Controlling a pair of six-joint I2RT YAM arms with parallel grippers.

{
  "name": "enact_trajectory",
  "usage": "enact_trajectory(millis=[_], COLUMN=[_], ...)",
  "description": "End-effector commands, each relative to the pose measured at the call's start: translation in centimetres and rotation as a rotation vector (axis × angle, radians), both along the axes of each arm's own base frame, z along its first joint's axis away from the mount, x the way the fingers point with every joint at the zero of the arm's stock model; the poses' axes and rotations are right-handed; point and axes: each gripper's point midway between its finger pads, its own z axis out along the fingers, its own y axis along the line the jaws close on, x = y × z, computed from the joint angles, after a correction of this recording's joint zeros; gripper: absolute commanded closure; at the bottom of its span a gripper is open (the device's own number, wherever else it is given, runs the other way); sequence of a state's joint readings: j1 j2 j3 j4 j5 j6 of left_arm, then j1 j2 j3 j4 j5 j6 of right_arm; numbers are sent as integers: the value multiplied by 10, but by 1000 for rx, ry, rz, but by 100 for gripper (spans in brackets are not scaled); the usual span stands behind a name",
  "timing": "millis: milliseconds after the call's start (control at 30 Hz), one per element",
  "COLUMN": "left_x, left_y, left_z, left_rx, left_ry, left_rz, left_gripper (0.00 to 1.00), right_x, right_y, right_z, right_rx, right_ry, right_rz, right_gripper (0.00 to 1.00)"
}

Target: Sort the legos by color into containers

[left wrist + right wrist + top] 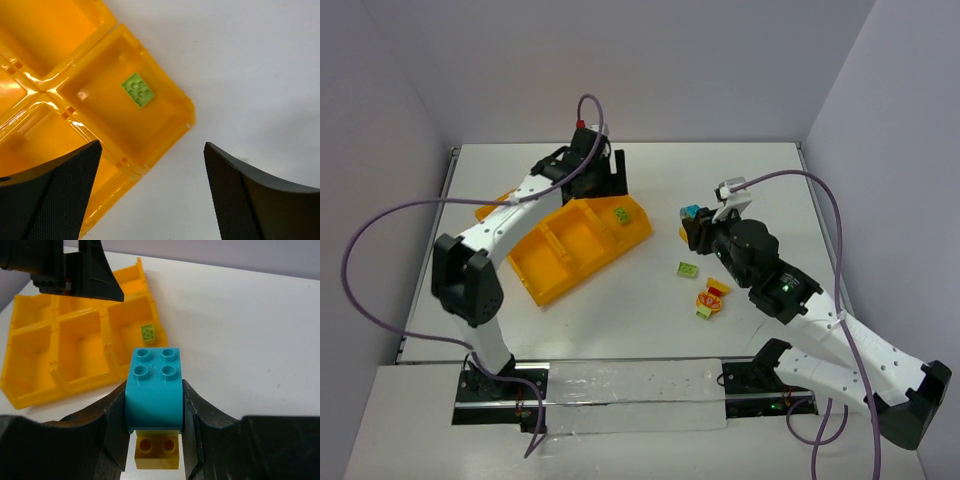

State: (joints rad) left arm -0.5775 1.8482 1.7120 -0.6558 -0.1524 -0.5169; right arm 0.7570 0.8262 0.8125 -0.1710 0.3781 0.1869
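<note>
My right gripper (693, 228) is shut on a teal-blue lego (155, 385) with a yellow lego (156, 454) stuck beneath it, held above the table to the right of the orange-yellow tray (552, 268). The teal lego also shows in the top view (691, 212). A light green lego (621, 215) lies in the tray's far right compartment; it also shows in the left wrist view (138, 90) and the right wrist view (147, 333). My left gripper (152, 192) is open and empty, hovering over the tray's corner (170, 137) and the bare table. A loose green lego (687, 269) and a red-yellow-green clump (712, 298) lie on the table.
The tray (30, 390) lies at an angle left of centre, its other visible compartments empty. The left arm (510, 215) reaches over the tray's far side. The right arm (800, 300) stretches in from the near right. Walls enclose the white table.
</note>
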Motion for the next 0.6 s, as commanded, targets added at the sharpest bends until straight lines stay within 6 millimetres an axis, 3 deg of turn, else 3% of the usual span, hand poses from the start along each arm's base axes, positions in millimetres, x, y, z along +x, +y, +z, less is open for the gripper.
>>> enact_trajectory(millis=[0,167,200,233,367,567], left_x=[-26,-56,-56,-64,-71,-83], left_y=[-2,7,7,10,15,23], left_z=[75,106,102,116,123,129], left_rx=[-228,-411,-424,-458,-480,-495], left_ry=[-176,-282,-274,-314,-371,-450], left_rz=[-151,-251,-256,-266,-268,-280], left_gripper=[10,8,8,6,5,2], right_x=[-1,-7,-5,-6,-16,-14], right_y=[23,50,50,58,82,97], right_z=[41,56,59,63,89,97], right_rx=[90,137,141,153,218,276], right_ry=[-39,-17,-19,-10,17,77], right_rz=[103,249,247,290,471,603], right_gripper=[100,100,100,100,100,100])
